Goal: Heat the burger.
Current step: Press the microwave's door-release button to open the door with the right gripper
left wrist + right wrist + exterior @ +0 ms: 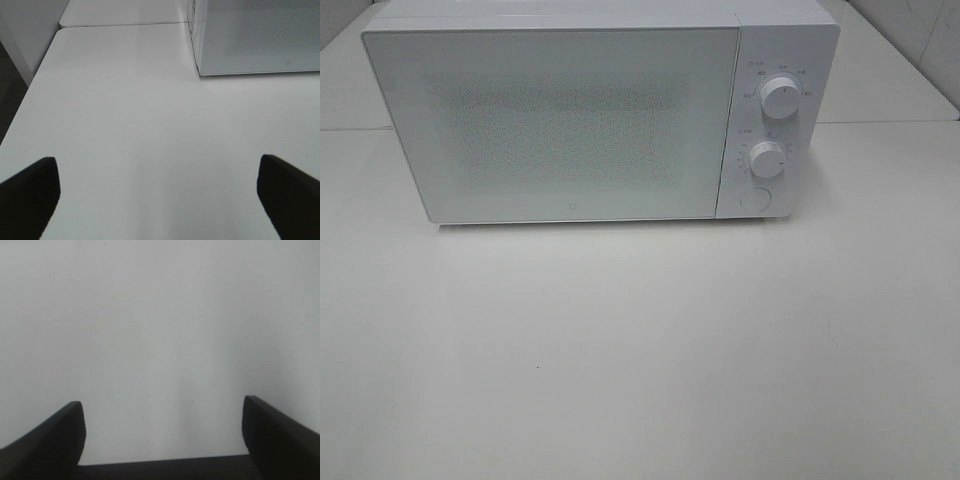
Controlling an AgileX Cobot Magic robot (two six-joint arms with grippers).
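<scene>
The burger is out of view in every frame. A white microwave (580, 110) stands at the back of the white table (640, 350) with its door shut. Neither arm shows in the exterior high view. The left wrist view has my left gripper (159, 187) open over bare table, its dark fingertips (30, 192) far apart, with the microwave's front corner (250, 40) ahead. My right gripper (162, 430) is open too, with only plain white surface between its fingers (55, 437).
Two round knobs (780, 97) and a round button (755, 198) sit on the microwave's right panel. The table's left edge (22, 105) drops to a dark floor. A seam (120, 24) divides the table from a second one behind it.
</scene>
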